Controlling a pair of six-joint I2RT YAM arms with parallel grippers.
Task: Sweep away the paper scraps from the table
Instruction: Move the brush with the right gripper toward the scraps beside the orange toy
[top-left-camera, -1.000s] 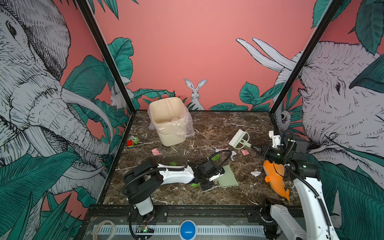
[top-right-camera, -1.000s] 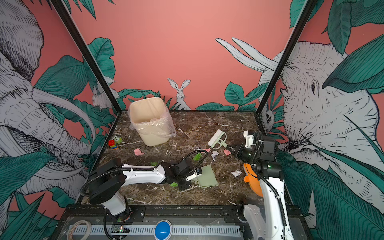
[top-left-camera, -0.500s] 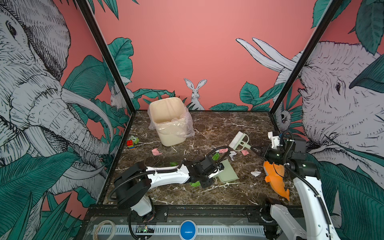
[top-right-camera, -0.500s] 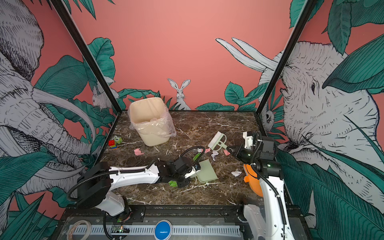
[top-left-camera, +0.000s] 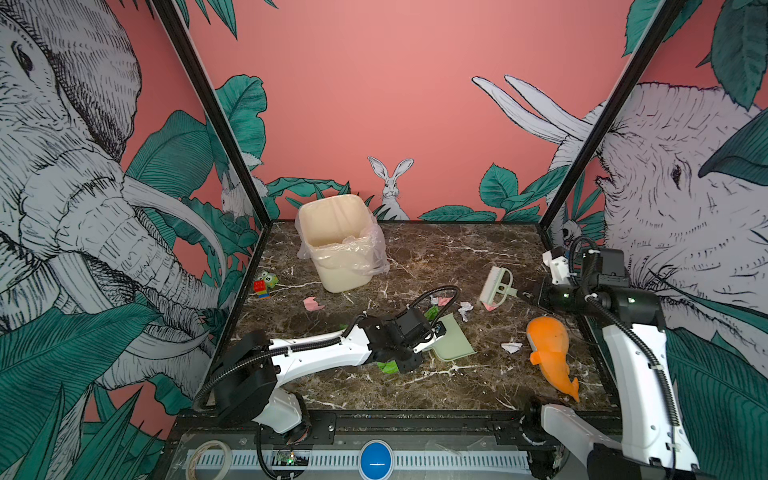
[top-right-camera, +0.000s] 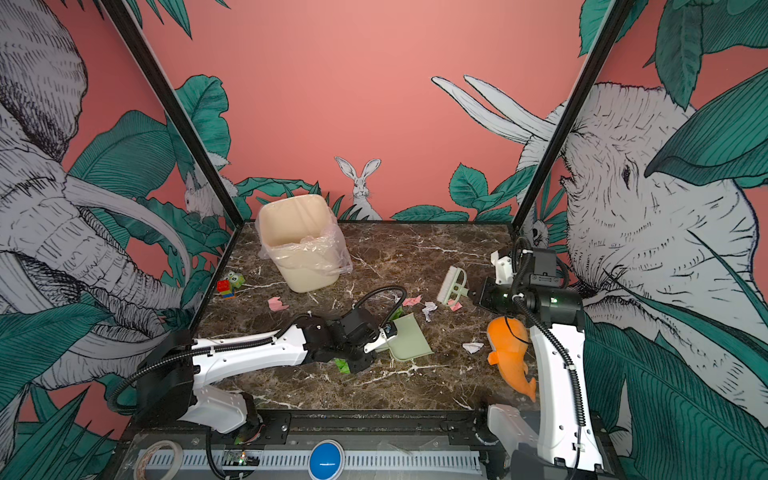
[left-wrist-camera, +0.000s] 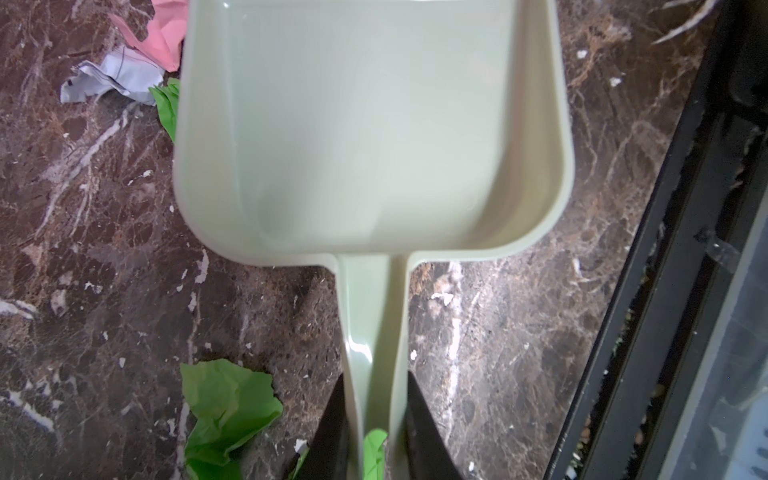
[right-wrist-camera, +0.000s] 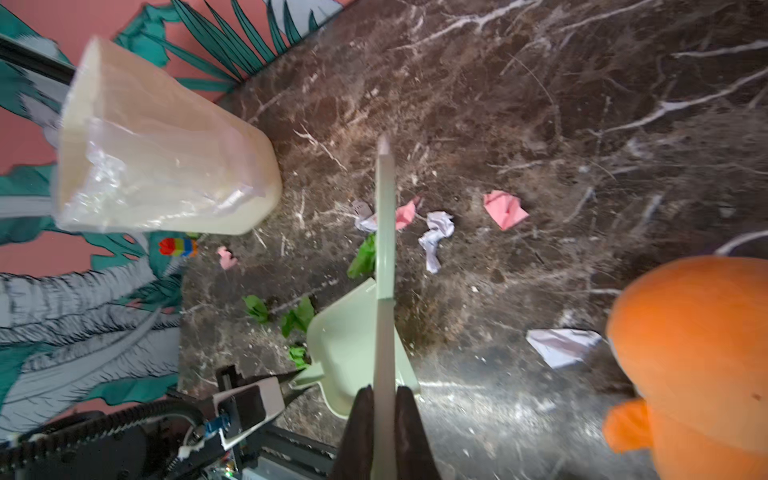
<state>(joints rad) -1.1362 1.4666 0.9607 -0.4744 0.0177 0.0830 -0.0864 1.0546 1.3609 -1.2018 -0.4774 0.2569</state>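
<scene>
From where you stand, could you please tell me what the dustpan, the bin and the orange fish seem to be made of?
Dustpan: likely pale green plastic, smooth, slightly glossy, with a moulded rim.
Bin: apparently cream plastic, matte, lined with a crinkly clear bag.
Orange fish: matte, rounded; foam, rubber or plush, I cannot tell.

Dark brown marble surface (top-left-camera: 457, 253) with white veins; green, pink and white paper scraps (top-left-camera: 312, 304); pale green dustpan (top-left-camera: 455, 345) and brush (top-left-camera: 496, 286); cream bin (top-left-camera: 340, 274); orange fish toy (top-left-camera: 546, 345).
</scene>
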